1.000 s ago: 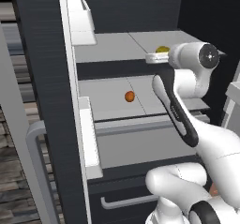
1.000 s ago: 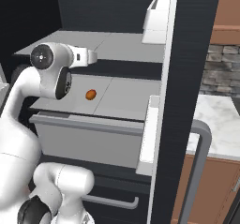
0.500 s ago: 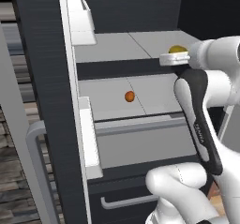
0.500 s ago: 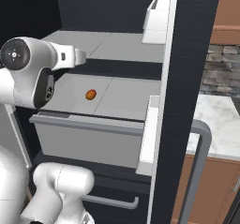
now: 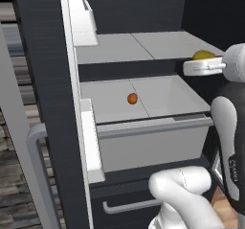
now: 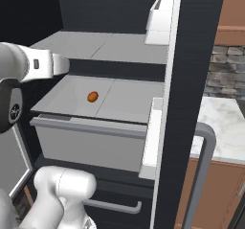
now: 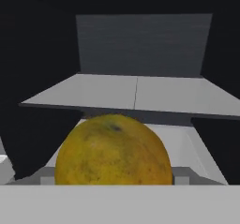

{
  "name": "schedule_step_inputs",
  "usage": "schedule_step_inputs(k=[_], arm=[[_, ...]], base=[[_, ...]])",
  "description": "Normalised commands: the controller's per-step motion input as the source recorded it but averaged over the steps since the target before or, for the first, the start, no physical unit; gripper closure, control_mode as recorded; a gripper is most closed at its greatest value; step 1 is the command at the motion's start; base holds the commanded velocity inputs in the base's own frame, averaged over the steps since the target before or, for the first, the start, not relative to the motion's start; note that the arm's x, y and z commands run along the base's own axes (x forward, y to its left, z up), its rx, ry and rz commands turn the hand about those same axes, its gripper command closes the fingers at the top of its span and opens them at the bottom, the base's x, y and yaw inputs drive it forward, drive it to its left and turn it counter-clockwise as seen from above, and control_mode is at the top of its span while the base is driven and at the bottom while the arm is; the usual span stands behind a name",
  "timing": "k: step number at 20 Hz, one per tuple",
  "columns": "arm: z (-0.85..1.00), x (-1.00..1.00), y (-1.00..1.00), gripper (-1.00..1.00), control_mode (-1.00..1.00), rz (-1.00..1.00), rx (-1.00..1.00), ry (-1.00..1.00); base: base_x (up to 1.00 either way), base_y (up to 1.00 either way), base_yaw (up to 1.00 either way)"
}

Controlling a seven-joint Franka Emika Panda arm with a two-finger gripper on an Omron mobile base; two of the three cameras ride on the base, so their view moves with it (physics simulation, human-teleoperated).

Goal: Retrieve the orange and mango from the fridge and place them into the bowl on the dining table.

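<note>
Mango [image 7: 113,150] up close hides hand; mango is gripped. Orange [image 5: 132,98] on fridge [image 5: 143,94] shelf.

You are facing the open fridge [image 5: 48,79]. The orange [image 5: 132,98] lies near the middle of the lower shelf [image 5: 158,96], just left of that shelf's centre seam. Above it is the upper shelf [image 5: 143,46], with the mango [image 5: 203,55] held in the air in front of it. The mango sits in your end effector's grip. Below the lower shelf sits a drawer [image 5: 153,144].
</note>
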Motion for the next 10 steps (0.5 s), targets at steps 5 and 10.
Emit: schedule_step_inputs(k=[5, 10], arm=[[0.0, -1.0, 0.0, 1.0, -1.0, 0.0, 0.0, 0.0], [0.0, -1.0, 0.0, 1.0, -1.0, 0.0, 0.0, -0.05]], base=[[0.0, 0.0, 0.0], [0.0, 0.0, 0.0]])
